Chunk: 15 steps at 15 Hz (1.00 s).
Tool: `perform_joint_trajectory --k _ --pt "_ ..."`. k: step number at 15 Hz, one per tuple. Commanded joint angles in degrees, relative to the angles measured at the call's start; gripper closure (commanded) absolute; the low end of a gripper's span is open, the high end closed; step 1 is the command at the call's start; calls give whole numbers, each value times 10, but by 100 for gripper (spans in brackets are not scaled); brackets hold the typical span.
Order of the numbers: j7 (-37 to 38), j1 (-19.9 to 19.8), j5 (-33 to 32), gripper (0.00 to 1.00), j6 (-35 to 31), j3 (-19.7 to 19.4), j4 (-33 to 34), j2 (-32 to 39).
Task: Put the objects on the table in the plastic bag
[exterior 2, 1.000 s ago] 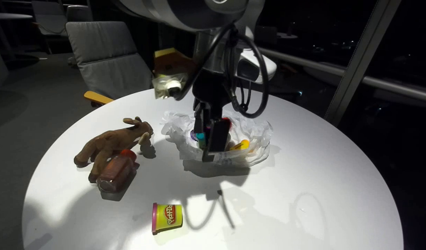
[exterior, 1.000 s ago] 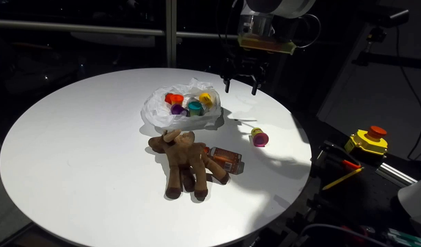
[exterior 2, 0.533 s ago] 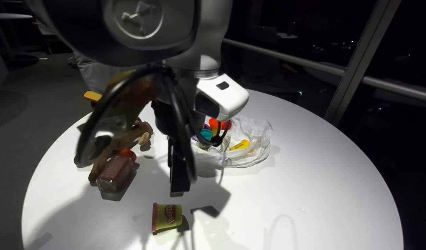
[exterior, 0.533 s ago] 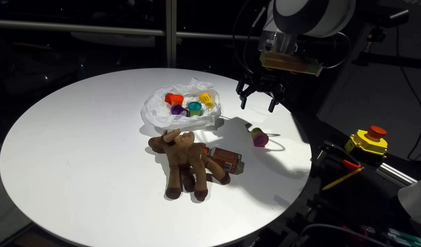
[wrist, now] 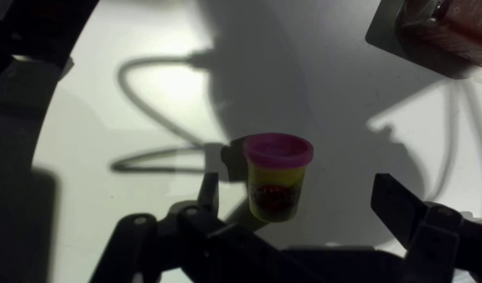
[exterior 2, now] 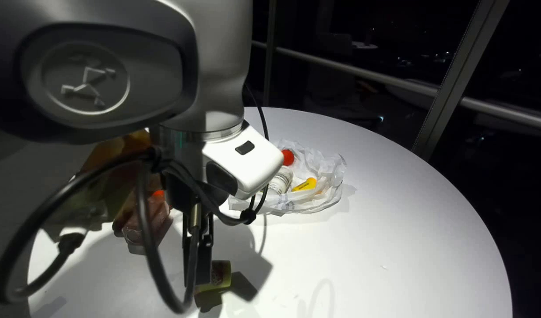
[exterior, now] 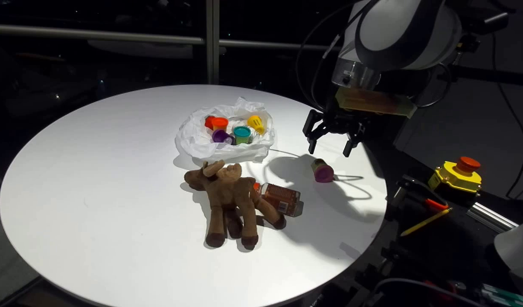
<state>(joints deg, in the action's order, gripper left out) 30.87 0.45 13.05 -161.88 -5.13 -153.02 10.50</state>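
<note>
A yellow cup with a pink lid (exterior: 322, 172) lies on its side on the table; it also shows in the wrist view (wrist: 278, 173). My gripper (exterior: 329, 151) is open and empty, a little above the cup. In the wrist view the cup is between the spread fingers, nearer the left one, apparently untouched. The white plastic bag (exterior: 197, 143) holds several items: a teal-lidded cup (exterior: 242, 134), a purple one (exterior: 221, 136), a yellow one (exterior: 256, 123) and a white bottle (exterior 2: 281, 180). A brown plush moose (exterior: 229, 192) lies beside an orange-red bottle (exterior: 281, 198).
The round white table (exterior: 116, 238) ends close to the cup's right in an exterior view. Beyond it stand a yellow box with a red button (exterior: 455, 177) and a dark surface with a pencil (exterior: 426, 222). The arm's hanging cable (exterior 2: 149, 247) loops beside the gripper.
My gripper has moved from beside the bag, down and toward the pink-lidded cup, staying open. Its shadow now falls over the cup. The objects on the table have not moved.
</note>
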Motion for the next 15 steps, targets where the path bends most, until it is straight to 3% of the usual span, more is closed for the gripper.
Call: perform_joint_trajectory --k 1,13,14,15 --pt "-24 -3 16 0 -28 7 -19 8" --pt "-106 -52 74 0 -144 70 -5 99" --pt "-108 -63 74 9 -149 77 -4 102" --pt "-111 -74 74 25 -154 86 -4 105"
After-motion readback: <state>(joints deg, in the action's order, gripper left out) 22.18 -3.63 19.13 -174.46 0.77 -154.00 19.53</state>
